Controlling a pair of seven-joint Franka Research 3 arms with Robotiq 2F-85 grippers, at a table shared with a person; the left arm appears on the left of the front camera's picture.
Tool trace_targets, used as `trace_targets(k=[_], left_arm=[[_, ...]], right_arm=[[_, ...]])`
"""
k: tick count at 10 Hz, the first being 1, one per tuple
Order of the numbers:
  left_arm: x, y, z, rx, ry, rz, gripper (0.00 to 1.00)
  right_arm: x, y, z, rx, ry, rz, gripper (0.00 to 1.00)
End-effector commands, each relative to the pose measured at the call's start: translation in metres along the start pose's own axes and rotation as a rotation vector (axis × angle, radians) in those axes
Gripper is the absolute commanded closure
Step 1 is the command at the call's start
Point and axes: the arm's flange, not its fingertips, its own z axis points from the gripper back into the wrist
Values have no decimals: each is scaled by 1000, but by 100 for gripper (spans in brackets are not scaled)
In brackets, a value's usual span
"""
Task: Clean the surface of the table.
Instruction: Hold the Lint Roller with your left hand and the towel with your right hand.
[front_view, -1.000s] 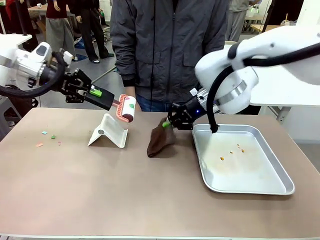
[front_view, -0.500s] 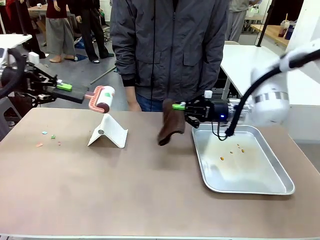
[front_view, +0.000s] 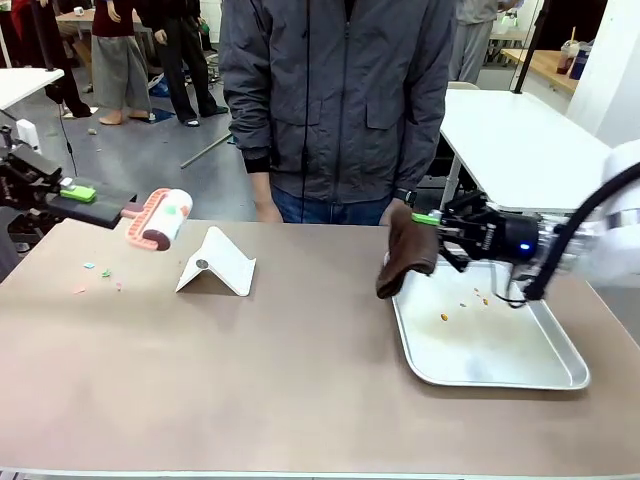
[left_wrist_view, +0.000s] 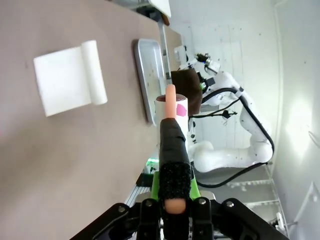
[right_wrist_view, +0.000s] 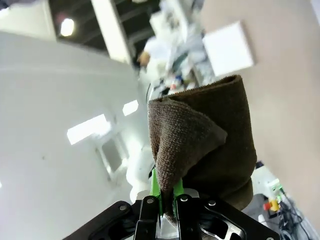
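The brownish-tan table (front_view: 250, 370) spans the front view. At its far left edge my left gripper (front_view: 95, 200) hovers above it, shut on the black handle of a lint roller (front_view: 160, 217) with a pink frame and white roll. In the left wrist view that lint roller (left_wrist_view: 172, 125) runs straight out from my left gripper (left_wrist_view: 170, 202). My right gripper (front_view: 430, 222) is shut on a brown cloth (front_view: 404, 258), which hangs above the tray's left rim. The right wrist view shows the cloth (right_wrist_view: 205, 135) pinched in my right gripper (right_wrist_view: 165, 202). Small coloured scraps (front_view: 96, 274) lie on the table at left.
A shiny metal tray (front_view: 520, 372) with a few orange crumbs (front_view: 465, 303) sits at the right. A folded white stand (front_view: 218, 263) rests left of centre. A person in a grey jacket (front_view: 340, 100) stands at the far edge. A white table (front_view: 520, 140) stands behind right.
My left gripper has drawn back to the left with the lint roller, away from the white stand. My right gripper has lifted the brown cloth off the table and carried it right, over the tray's edge.
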Motion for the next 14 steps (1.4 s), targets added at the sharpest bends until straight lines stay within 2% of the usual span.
trace_targets(k=[1,3,4,6,7,10,11,12,14], left_arm=[[-9,-2,31,-1,47,-41,100],[-10,-6,82,-41,14,-55,100],[-31,-2,100,-65,2,-78,100],[-58,9,129,-108,33,-77,100],[-64,17,143,-89,51,-41,100],[-78,40,158,-74,29,72,100],[-76,44,161,-95,-24,99,100],[-82,43,150,-77,22,50,100],[-82,43,150,-77,22,50,100]], right_arm=[[-30,12,36,-123,-132,-40,100],[-36,7,79,-196,-215,-61,100],[-38,3,97,-241,-234,-63,100],[-41,0,131,-210,-217,-34,100],[-41,-1,146,-174,-229,-23,100],[-31,-4,173,-66,-243,46,100],[-30,-4,176,-34,-282,64,100],[-23,7,175,-115,-256,1,100],[-23,7,175,-115,-256,1,100]])
